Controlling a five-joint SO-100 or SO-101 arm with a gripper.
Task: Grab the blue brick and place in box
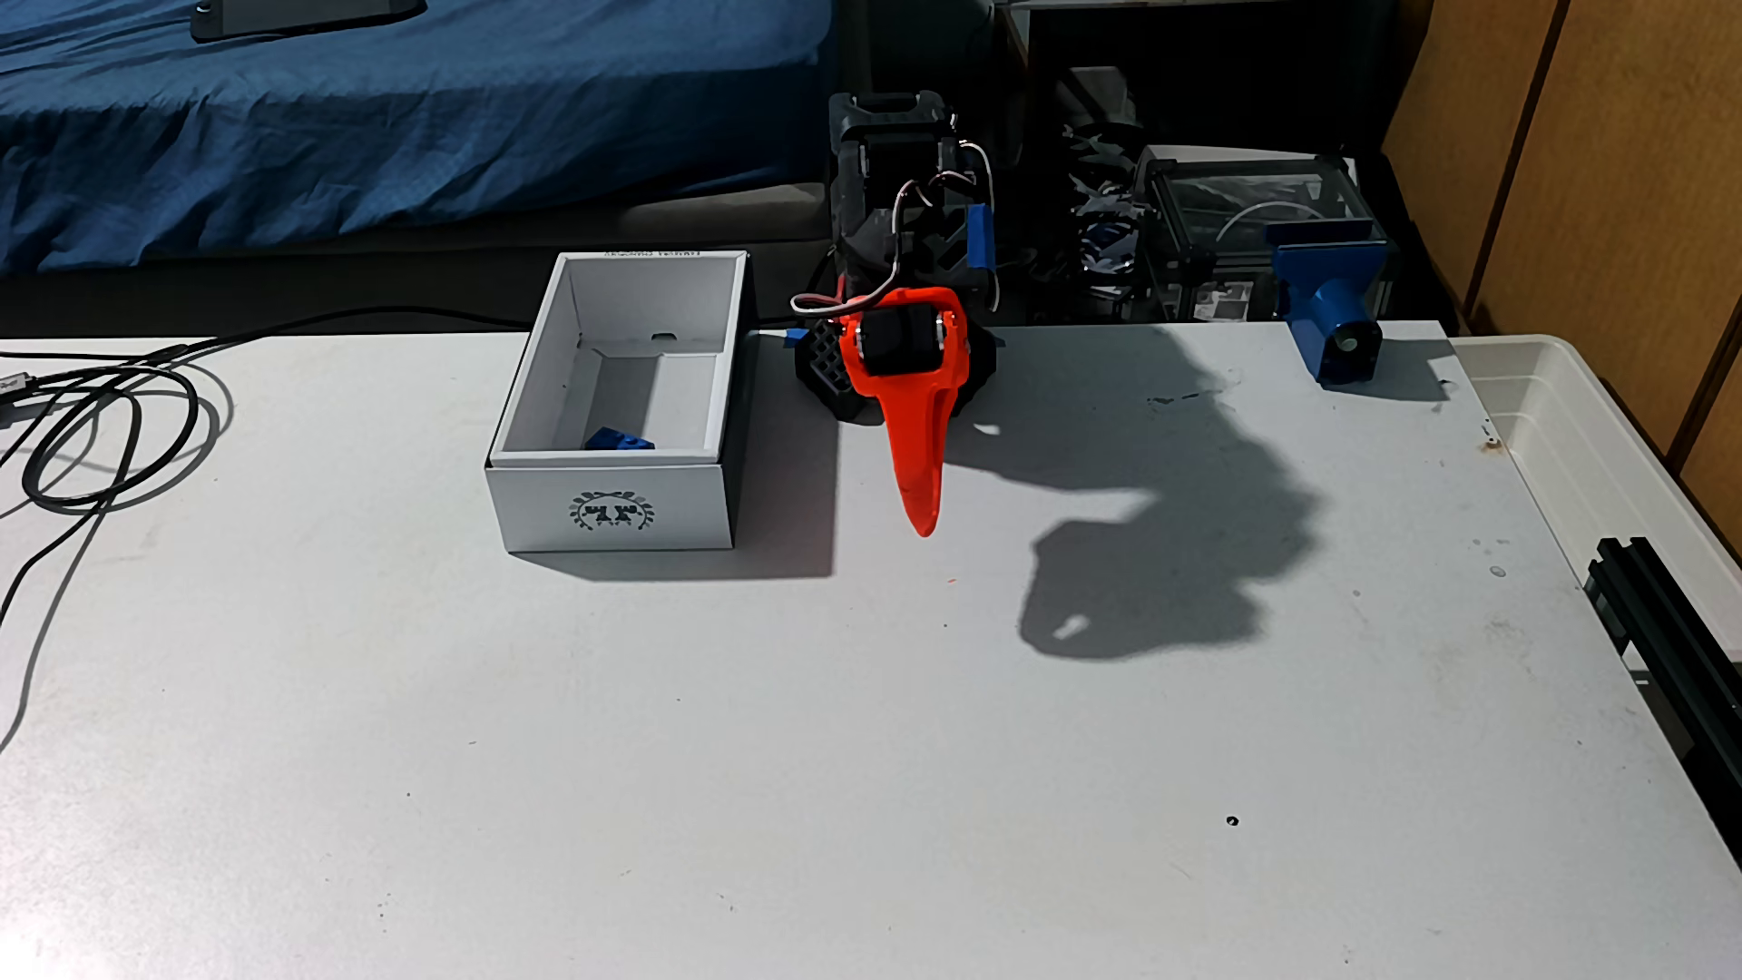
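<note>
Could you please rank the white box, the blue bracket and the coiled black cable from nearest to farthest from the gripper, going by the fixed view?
Measured from the orange gripper, hanging above the table's middle:
1. The white box, just to its left, with the blue brick inside.
2. The blue bracket, far right at the table's back edge.
3. The coiled black cable, at the far left edge.

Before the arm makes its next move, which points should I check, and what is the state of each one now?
1. Small bright-blue plastic brick lies inside the white cardboard box: ok.
2. Box stands upright on the white table: ok.
3. Orange two-finger gripper is beside the box, not over it: ok.
4. Gripper holds nothing: ok.
5. Jaws open or shut: cannot tell.
6. Black cables lie apart from the box: ok.
</note>
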